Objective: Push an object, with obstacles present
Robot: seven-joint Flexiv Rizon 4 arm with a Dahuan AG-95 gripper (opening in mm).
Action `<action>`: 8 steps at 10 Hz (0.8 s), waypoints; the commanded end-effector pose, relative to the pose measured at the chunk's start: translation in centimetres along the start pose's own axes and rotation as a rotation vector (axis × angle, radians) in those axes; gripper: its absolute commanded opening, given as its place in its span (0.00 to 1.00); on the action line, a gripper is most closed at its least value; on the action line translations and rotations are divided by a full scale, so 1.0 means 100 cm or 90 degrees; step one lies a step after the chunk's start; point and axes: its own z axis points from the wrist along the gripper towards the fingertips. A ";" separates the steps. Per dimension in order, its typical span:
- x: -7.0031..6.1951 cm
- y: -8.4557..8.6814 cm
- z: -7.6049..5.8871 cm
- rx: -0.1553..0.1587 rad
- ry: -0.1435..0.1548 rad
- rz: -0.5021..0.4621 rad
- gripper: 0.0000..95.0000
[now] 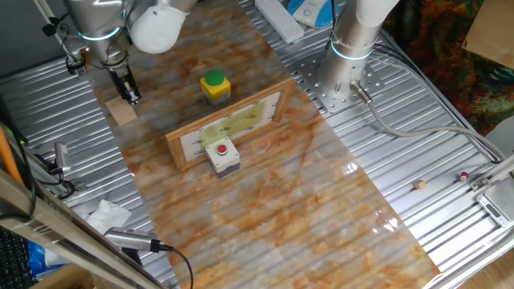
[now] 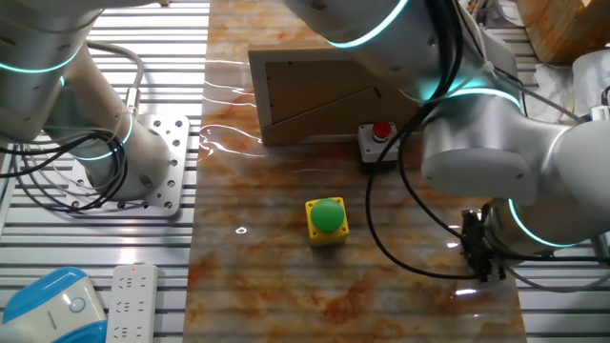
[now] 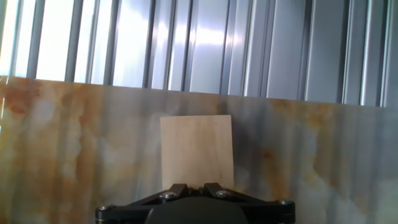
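Note:
The object, a plain light-tan wooden cube [image 1: 122, 111] [image 3: 197, 149], lies at the far-left edge of the marbled mat [image 1: 321, 217]. My gripper [image 1: 129, 95] [image 3: 189, 188] is shut with nothing held; its tips sit right at the cube's near face. In the other fixed view the gripper [image 2: 482, 259] is at the right and the cube is hidden by it. The obstacles stand mid-mat, to the cube's right: a wooden-framed panel [image 1: 229, 128] [image 2: 324, 90], a grey box with red button [image 1: 222, 155] [image 2: 379, 143] and a yellow box with green button [image 1: 215, 87] [image 2: 327, 220].
Just beyond the cube the mat ends and ribbed metal table [image 3: 249, 50] begins. A second arm's base [image 1: 353, 48] [image 2: 114, 152] stands beside the mat. A white power strip [image 1: 281, 20] [image 2: 129, 300] and a crumpled tissue [image 1: 108, 215] lie off the mat.

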 end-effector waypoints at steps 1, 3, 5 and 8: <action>0.006 -0.001 -0.002 0.004 0.036 0.016 0.00; 0.015 -0.006 -0.003 0.009 0.043 0.018 0.00; 0.019 -0.018 -0.009 0.005 0.051 0.012 0.00; 0.023 -0.031 -0.016 0.008 0.058 0.002 0.00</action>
